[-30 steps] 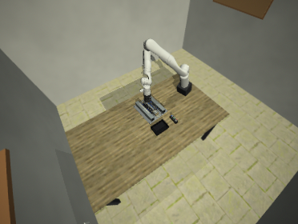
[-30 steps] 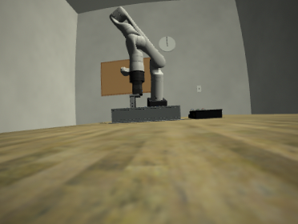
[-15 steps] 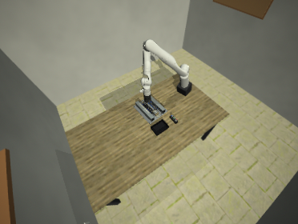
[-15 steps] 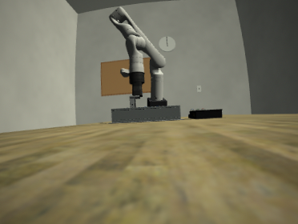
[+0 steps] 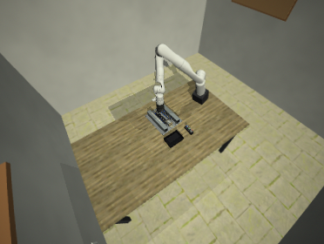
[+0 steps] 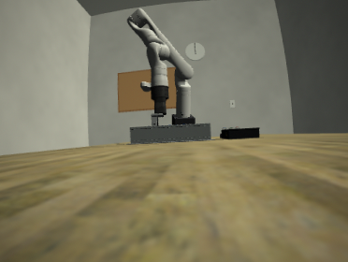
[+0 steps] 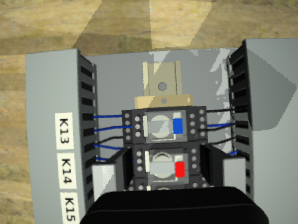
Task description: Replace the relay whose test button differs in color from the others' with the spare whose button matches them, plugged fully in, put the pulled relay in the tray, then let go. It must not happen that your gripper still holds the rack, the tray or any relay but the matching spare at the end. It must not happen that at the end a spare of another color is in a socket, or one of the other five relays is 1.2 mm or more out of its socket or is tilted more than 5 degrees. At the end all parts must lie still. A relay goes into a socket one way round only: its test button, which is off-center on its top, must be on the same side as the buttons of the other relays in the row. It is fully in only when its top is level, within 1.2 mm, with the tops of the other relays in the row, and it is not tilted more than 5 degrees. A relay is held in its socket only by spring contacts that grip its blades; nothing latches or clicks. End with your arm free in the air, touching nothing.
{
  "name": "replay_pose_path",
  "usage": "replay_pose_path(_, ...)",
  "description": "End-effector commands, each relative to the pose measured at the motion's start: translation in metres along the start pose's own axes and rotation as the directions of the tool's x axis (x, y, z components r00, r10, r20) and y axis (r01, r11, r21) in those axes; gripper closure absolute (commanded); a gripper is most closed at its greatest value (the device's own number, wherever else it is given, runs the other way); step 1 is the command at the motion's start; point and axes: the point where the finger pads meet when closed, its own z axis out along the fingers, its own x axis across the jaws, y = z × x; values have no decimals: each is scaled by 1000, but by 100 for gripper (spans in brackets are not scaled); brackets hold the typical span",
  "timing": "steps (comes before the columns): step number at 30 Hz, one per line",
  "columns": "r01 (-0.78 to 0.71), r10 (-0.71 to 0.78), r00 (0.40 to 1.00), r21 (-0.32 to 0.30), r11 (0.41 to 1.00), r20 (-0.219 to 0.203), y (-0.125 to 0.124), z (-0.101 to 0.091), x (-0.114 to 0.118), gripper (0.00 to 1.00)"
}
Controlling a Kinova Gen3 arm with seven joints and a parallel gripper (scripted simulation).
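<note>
In the wrist view a grey relay panel [image 7: 50, 85] [image 5: 153, 118] [image 6: 187, 133] carries a row of relays labelled K13, K14, K15. The relay with a blue button [image 7: 177, 125] sits at K13. The relay with a red button [image 7: 180, 170] sits at K14, just below it. My gripper [image 7: 166, 160] [image 5: 159, 109] [image 6: 157, 120] is open, with one finger on each side of the red-button relay, apart from it. The relays further down the row are hidden under my gripper body. A spare relay [image 5: 189, 129] lies on the table right of the panel. The black tray [image 5: 173, 139] [image 6: 239, 133] stands in front of the panel.
Grey slotted wire ducts [image 7: 86, 110] [image 7: 239, 100] run along both sides of the relay row. A tan end clip and bare rail sit above K13. The arm's base [image 5: 200, 95] stands at the table's far right edge.
</note>
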Motion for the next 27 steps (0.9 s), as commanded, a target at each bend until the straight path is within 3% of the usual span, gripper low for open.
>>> replay_pose_path(1,2,-2,1000,-1,1000,0,1,2,0,0)
replay_pose_path(27,2,-2,1000,-2,1000,-1,4,17,0,0)
